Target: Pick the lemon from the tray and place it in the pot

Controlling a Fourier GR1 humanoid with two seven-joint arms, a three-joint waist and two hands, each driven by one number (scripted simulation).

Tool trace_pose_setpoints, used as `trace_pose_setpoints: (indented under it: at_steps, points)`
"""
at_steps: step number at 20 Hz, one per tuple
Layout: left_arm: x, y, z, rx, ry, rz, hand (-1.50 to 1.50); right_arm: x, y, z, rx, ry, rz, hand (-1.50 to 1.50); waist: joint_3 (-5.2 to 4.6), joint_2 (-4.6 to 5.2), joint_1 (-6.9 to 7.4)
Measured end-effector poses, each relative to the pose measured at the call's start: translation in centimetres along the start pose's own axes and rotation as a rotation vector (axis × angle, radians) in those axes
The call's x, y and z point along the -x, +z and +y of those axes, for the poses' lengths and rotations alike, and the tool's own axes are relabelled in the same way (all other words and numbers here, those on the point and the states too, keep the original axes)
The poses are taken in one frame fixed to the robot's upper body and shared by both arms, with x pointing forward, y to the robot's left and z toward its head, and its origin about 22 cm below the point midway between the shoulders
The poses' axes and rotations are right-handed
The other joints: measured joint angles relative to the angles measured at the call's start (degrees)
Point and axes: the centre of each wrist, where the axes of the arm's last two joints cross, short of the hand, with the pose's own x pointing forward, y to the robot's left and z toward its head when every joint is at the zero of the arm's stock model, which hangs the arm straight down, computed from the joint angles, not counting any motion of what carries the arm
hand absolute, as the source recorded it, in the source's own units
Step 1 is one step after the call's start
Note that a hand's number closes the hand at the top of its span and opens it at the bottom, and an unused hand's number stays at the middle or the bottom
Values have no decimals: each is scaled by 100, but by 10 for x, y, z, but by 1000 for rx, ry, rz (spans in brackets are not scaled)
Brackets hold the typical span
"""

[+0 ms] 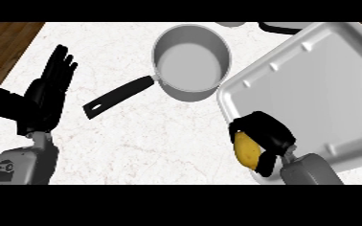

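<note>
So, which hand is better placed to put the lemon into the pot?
The right hand. It is curled round the lemon at the near-left corner of the tray, with the pot close by, up and to the left. The left hand rests open at the view's left edge, holding nothing.

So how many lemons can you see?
1. The lemon is held in the right hand, at the near left edge of the tray. No other lemon shows, though the hand could hide something small beneath it.
</note>
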Motion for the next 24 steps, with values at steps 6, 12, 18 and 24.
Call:
trace_pose_setpoints:
  at_steps: [6, 12, 18, 24]
  points:
    - [3, -1, -1, -8, 1, 10, 0, -137, -31, 28, 58, -5, -262, 150, 68, -33, -89]
    - [1, -2, 4, -43, -2, 15, 0, -214, 2, 23, 341, -102, -294, 150, 95, -45, -312]
    - [2, -2, 4, -50, -1, 15, 0, -230, 8, 24, 569, -52, -204, 150, 97, 1, -347]
    - [0, -1, 3, -44, -3, 2, 0, -257, 18, -2, 717, -143, -140, 150, 97, 49, -284]
